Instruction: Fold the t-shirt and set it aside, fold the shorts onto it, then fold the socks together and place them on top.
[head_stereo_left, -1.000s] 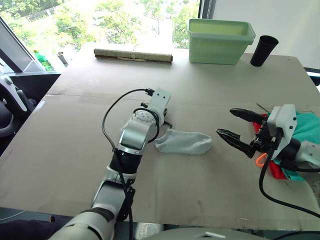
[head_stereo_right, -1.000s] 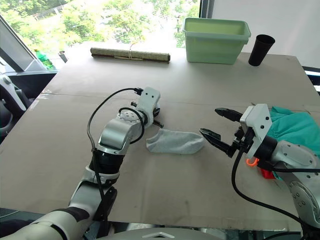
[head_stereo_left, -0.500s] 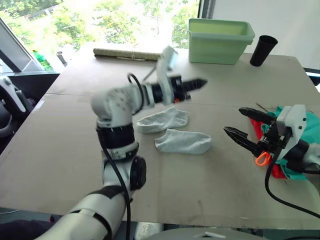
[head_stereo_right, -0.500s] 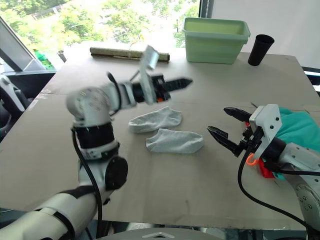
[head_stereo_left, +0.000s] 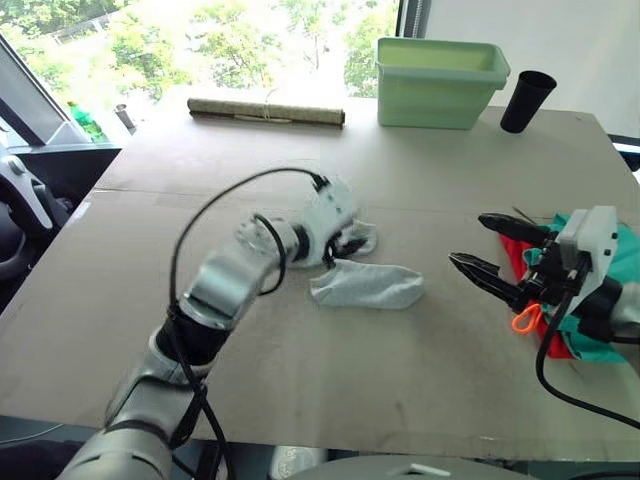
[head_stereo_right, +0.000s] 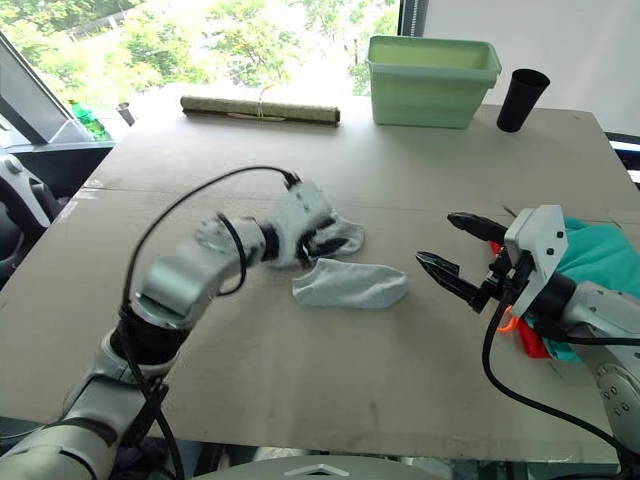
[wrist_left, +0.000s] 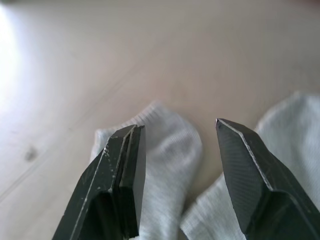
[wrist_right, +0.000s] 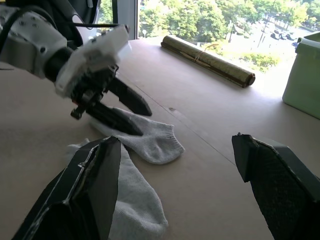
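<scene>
Two light grey socks lie mid-table: the near sock (head_stereo_left: 368, 286) flat, the far sock (head_stereo_left: 362, 238) just behind it. My left gripper (head_stereo_left: 345, 241) is just above the far sock, open, and in the left wrist view its fingers (wrist_left: 125, 165) straddle that sock's (wrist_left: 167, 150) end. My right gripper (head_stereo_left: 468, 241) hovers open to the right of the socks, holding nothing. Behind it lie the teal shorts (head_stereo_left: 612, 249) on the red t-shirt (head_stereo_left: 556, 344), with an orange drawstring loop (head_stereo_left: 521, 320) hanging by the gripper. The right wrist view shows both socks (wrist_right: 155, 142) and the left gripper (wrist_right: 120, 107).
A green plastic bin (head_stereo_left: 440, 82) and a black cup (head_stereo_left: 527, 100) stand at the table's far edge. A rolled bamboo mat (head_stereo_left: 266, 111) lies at the far left. The garments sit close to the table's right edge.
My left arm swung up and pointed right half a second ago, uncovering the far sock, then came back down to just above it. My right gripper drew slightly to the right, still open.
</scene>
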